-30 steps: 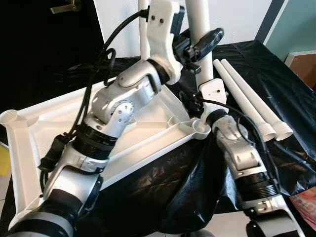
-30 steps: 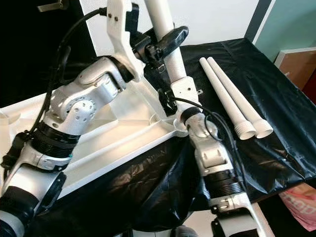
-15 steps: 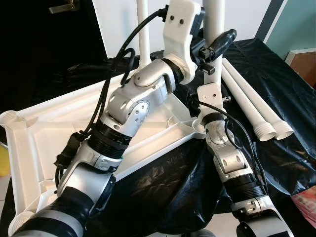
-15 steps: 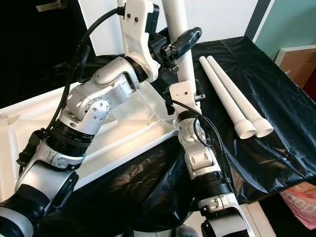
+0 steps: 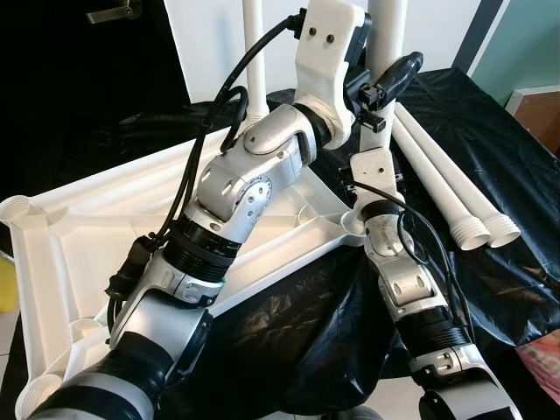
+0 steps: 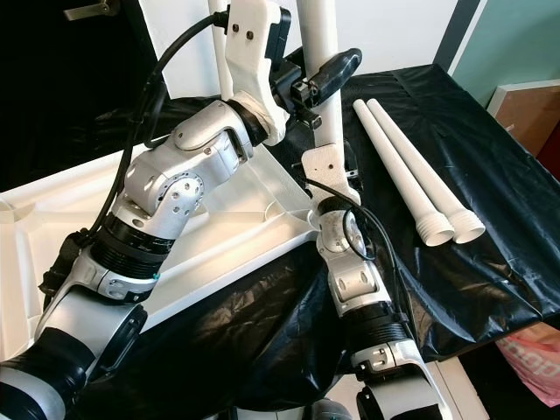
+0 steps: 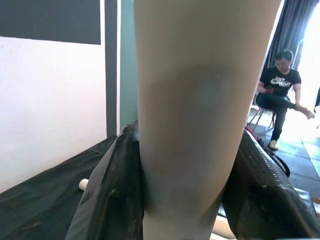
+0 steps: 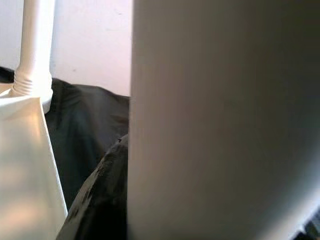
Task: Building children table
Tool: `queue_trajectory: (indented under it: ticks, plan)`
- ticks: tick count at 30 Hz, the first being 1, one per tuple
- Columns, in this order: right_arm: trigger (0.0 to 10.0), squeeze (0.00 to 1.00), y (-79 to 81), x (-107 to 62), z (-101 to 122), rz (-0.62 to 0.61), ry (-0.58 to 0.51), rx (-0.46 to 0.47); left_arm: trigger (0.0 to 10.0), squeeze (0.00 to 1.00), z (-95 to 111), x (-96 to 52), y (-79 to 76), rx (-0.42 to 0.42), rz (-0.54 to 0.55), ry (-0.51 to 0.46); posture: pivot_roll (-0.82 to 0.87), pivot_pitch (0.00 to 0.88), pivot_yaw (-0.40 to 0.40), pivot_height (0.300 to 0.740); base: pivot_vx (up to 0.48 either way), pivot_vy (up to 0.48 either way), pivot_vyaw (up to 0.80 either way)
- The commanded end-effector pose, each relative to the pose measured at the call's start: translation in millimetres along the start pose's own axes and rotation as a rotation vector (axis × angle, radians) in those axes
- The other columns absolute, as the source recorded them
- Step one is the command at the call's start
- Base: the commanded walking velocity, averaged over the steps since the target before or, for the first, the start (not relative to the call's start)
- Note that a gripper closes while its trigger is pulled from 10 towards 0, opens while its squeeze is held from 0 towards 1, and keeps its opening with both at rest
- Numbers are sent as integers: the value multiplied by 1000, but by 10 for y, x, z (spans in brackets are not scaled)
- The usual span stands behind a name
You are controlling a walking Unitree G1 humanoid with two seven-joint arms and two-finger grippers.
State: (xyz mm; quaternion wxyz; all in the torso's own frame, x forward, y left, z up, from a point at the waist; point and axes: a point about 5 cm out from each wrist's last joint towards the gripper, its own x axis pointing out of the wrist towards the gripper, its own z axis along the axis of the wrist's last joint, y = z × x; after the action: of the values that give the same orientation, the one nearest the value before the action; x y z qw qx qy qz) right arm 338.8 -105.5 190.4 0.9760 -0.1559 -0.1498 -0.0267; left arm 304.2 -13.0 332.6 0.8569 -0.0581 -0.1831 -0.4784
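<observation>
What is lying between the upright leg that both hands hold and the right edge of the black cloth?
Two loose white legs lie side by side on the black cloth, seen in both eye views.

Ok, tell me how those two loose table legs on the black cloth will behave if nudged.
The two loose legs are round tubes, so they would probably roll sideways. They look like stiff, hollow plastic, likely light. The crinkled black cloth might slow them a little.

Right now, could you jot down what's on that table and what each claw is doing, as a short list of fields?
tabletop: white tabletop lying underside up on a black sheet
fitted leg: upright in the far corner
held leg: upright at the near corner
left claw: shut on held leg, high up
right claw: around held leg, low down
spare legs: two, side by side on the sheet
</observation>
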Motion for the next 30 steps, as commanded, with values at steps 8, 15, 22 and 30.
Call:
queue_trajectory:
  ticks: [8, 15, 22, 30]
  plan:
    - [3020, 0, 106, 3, 11, 28, 3, 3, 10000, 0, 7, 89, -290, -17, -185, -11, -15, 87, 22, 740, 0, 0, 0]
    - [10000, 0, 64, 16, -8, 8, 23, 43, 10000, 1000, 8, 79, -294, -35, -195, -18, -20, 89, 20, 740, 0, 0, 0]
    - [10000, 0, 7, 25, -58, -18, 61, 104, 10000, 1000, 8, 41, -257, -37, -169, -31, -18, 98, 20, 740, 0, 0, 0]
    - [10000, 0, -64, 27, -82, -40, 71, 164, 10000, 0, -59, -42, -75, -13, -81, 3, -18, 108, 21, 740, 0, 0, 0]
